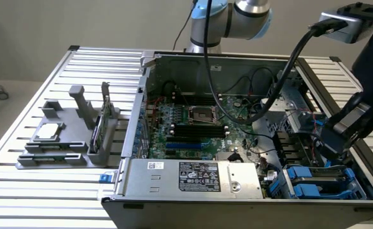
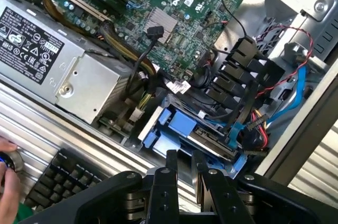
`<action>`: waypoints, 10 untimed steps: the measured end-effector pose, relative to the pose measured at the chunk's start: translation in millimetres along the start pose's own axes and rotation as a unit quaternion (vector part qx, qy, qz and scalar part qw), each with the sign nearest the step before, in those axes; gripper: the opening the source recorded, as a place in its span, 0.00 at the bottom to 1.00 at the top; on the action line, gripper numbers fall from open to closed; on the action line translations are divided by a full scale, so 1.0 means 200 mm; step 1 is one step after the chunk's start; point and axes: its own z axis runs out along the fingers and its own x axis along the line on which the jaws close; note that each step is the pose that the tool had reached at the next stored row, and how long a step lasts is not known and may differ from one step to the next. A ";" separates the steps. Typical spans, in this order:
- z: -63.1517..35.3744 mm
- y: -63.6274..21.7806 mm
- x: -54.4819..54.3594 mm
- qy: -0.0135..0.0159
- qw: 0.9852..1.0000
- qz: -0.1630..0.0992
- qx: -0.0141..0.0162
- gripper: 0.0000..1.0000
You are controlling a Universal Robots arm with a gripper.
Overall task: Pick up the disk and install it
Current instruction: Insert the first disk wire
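One gripper (image 2: 185, 156) hangs over a corner of the open computer case (image 1: 218, 58), its two fingers (image 2: 171, 163) narrowly parted with nothing between them. Standing on edge in that corner, the disk (image 2: 182, 128), framed by its blue carrier, sits just beyond the fingertips, clear of them, near the silver power supply (image 2: 79, 84) and the green motherboard (image 2: 158, 2)

Open grey sheet-metal PC case (image 1: 218, 58) sits on ribbed aluminium table (image 1: 46, 191). Inside case: green circuit-board mobo (image 1: 186, 129) flat on floor, silver box PSU w/ black-white label (image 1: 193, 176) along wall nearest exterior cam, thick black cable (image 1: 282, 86) drooping in from above. Outside case, exterior view's left: grey plastic rack (image 1: 59, 155) w/ small square silver chip (image 1: 48, 131) and thin greenish circuit card (image 1: 105, 114) on edge. Black keyboard (image 2: 58, 176) outside case, PSU side.
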 end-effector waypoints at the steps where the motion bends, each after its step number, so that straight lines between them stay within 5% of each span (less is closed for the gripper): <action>1: 0.001 0.000 0.00 0.000 1.000 0.010 0.000 0.25; 5: 0.005 0.000 0.00 0.002 0.999 0.045 0.002 0.25; 10: 0.011 0.000 0.00 0.004 0.996 0.090 0.003 0.25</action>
